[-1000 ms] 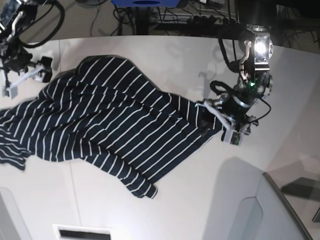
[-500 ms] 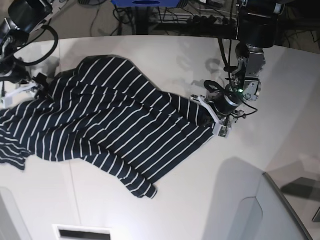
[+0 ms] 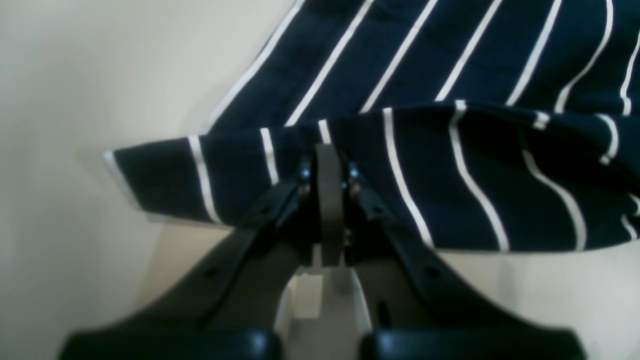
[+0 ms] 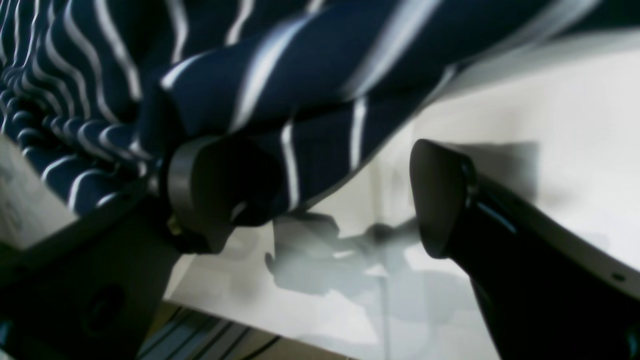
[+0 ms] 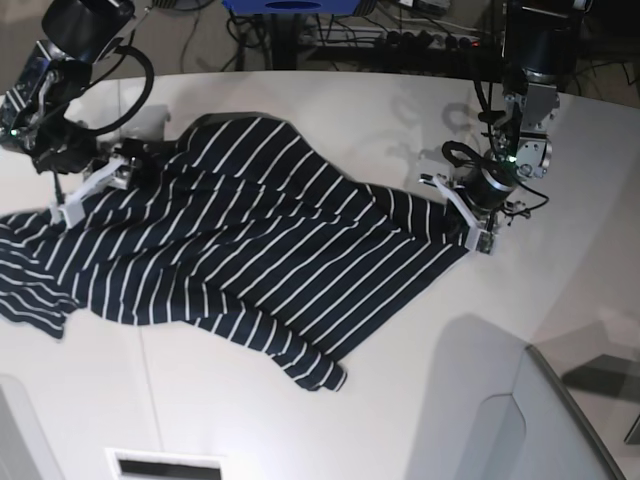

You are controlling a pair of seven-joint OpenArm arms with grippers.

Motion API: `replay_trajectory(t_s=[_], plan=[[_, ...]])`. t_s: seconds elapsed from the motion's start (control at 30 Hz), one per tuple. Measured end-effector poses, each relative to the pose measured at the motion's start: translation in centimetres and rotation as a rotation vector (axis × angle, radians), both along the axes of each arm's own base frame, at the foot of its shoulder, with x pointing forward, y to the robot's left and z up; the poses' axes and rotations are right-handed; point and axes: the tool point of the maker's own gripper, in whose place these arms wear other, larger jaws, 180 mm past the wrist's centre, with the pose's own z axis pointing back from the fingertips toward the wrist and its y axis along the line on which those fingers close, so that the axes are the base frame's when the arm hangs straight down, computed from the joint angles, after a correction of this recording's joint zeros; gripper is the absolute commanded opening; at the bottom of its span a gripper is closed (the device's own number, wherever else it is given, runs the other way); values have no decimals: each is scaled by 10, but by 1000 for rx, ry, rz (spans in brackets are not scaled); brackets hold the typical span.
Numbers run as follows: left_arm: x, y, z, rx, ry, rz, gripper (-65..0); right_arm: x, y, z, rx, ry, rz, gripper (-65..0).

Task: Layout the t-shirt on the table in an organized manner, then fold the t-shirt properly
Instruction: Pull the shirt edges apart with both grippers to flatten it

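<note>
The dark navy t-shirt [image 5: 270, 250] with thin white stripes lies crumpled and slanted across the white table [image 5: 400, 400]. At its right end my left gripper [image 5: 462, 215] is shut on the hem. In the left wrist view the left gripper [image 3: 330, 165] pinches a folded edge of the t-shirt [image 3: 450, 60], lifted slightly off the table [image 3: 75, 100]. My right gripper [image 5: 105, 180] stands open at the shirt's upper left edge. In the right wrist view the t-shirt [image 4: 300, 75] drapes over one finger [image 4: 215, 200], and the other finger [image 4: 440, 200] stands apart over bare table [image 4: 550, 125].
A grey-white curved panel [image 5: 560, 420] fills the lower right corner. A white slotted part [image 5: 165, 465] sits at the bottom edge. Cables and dark equipment [image 5: 400, 40] lie beyond the table's curved far edge. A thin seam [image 5: 120, 100] crosses the table at left.
My left gripper has shut on the shirt's right hem and drawn it to the right and farther back. The right gripper has moved right, onto the shirt's upper left edge.
</note>
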Motion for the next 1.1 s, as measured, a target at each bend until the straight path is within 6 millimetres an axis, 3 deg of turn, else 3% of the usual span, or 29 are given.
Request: replay_trajectory(t_s=[0.17, 0.33, 0.47, 0.67, 0.77, 0.9, 1.0, 1.1], plan=[[-14, 7, 3, 39, 14, -25, -650, -5, -5, 7, -46, 14, 4, -143], [-42, 21, 5, 59, 37, -4, -650, -6, -50, 40, -171, -46, -143, -143], [-61, 45, 13, 98, 54, 58, -650, -3, -78, 59, -253, -72, -158, -143], [-40, 56, 50, 128, -25, 81, -650, 30, -129, 82, -308, -141, -266, -143], [-31, 52, 66, 137, -51, 72, -650, 36, -137, 68, -275, -128, -289, -143], [4, 34, 84, 91, -136, 78, -650, 39, -140, 44, -218, -94, -313, -143], [28, 17, 73, 38, -129, 91, -607, 43, -144, 31, -190, -106, -351, -143], [39, -8, 50, 26, -62, 23, -611, 53, -143, 20, -147, -122, -385, -143]])
